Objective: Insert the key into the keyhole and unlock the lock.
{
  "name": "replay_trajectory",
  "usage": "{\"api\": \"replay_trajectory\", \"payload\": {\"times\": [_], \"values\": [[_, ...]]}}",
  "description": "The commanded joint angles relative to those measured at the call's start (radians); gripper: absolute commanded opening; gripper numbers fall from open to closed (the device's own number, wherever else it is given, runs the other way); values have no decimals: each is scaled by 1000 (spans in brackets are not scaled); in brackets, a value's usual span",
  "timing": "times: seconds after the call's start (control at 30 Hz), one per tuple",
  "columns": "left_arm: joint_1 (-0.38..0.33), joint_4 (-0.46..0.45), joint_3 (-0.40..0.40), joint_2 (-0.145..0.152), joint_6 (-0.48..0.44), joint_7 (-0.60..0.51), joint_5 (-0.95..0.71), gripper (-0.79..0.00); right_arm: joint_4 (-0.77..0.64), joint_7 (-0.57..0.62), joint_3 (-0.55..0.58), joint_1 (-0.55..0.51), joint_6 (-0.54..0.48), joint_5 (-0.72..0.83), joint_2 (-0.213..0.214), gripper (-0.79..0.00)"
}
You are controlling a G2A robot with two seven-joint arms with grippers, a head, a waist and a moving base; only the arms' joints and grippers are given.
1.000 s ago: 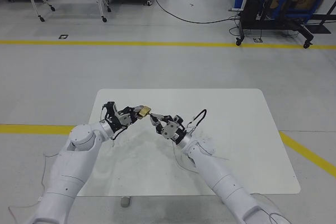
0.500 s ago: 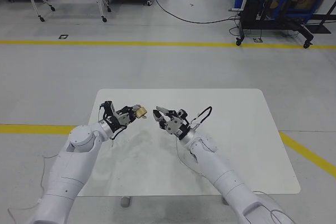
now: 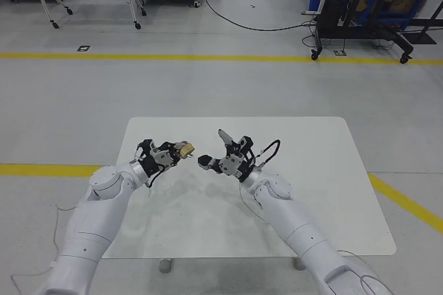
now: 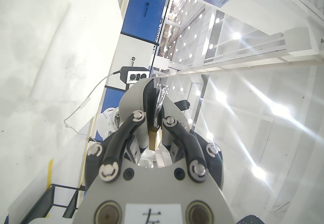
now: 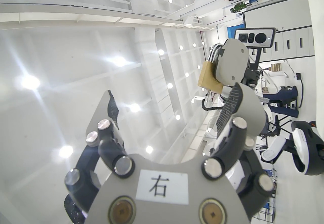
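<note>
A small brass padlock (image 3: 185, 150) is held above the white table (image 3: 317, 147), with my left gripper (image 3: 177, 151) shut on it. In the left wrist view, the brass body (image 4: 153, 136) sits deep between the fingers and a silvery metal part (image 4: 162, 94) pokes out at the fingertips. My right gripper (image 3: 212, 148) hovers just right of the lock, facing it. It is open wide with nothing between its fingers. From the right wrist view, the padlock (image 5: 208, 78) shows in the far gripper, beyond my open right gripper (image 5: 172, 104).
The table's far edge borders a grey floor with a yellow line (image 3: 207, 57). A black cart (image 3: 362, 33) and cables stand far behind. The tabletop (image 3: 207, 221) around both arms is bare.
My right gripper has drawn back from the padlock, turned, and opened wide. The left gripper with the lock has shifted slightly left.
</note>
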Motion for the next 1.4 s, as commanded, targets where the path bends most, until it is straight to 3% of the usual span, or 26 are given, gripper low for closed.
{"api": "replay_trajectory", "payload": {"times": [0.0, 0.27, 0.4, 0.83, 1.0, 1.03, 1.07, 1.1, 1.27, 1.33, 1.37], "values": [[10, -19, -1, 4, -22, 50, 60, -785, -13, -37, -5, 14, -32, -130, 9, 0], [21, -65, 15, 13, -56, 137, 246, -785, -131, -92, -12, 97, -129, -935, 89, 0], [21, -72, 29, 12, -63, 143, 278, -785, -213, -142, -27, 98, -123, -1346, 124, 0], [32, -84, 34, 9, -80, 179, 288, -785, -275, -166, -32, 63, -188, -1411, 134, 0], [48, -104, 29, 8, -73, 202, 281, -785, -343, -242, -89, 36, -301, -1658, 144, 0], [50, -107, 28, 8, -73, 204, 281, -785, -361, -258, -99, 30, -313, -1712, 147, -105], [53, -111, 27, 8, -73, 209, 282, -785, -384, -278, -109, 23, -326, -1773, 150, -314], [56, -115, 27, 8, -72, 212, 282, -785, -406, -299, -120, 10, -342, -1827, 153, -394], [60, -123, 20, 8, -69, 221, 279, -785, -474, -379, -145, -32, -325, -2025, 164, -459], [62, -126, 22, 8, -70, 221, 287, -785, -491, -417, -154, -44, -294, -2094, 166, -409], [64, -129, 23, 8, -71, 220, 293, -785, -497, -437, -160, -50, -280, -2121, 166, -314]]}}
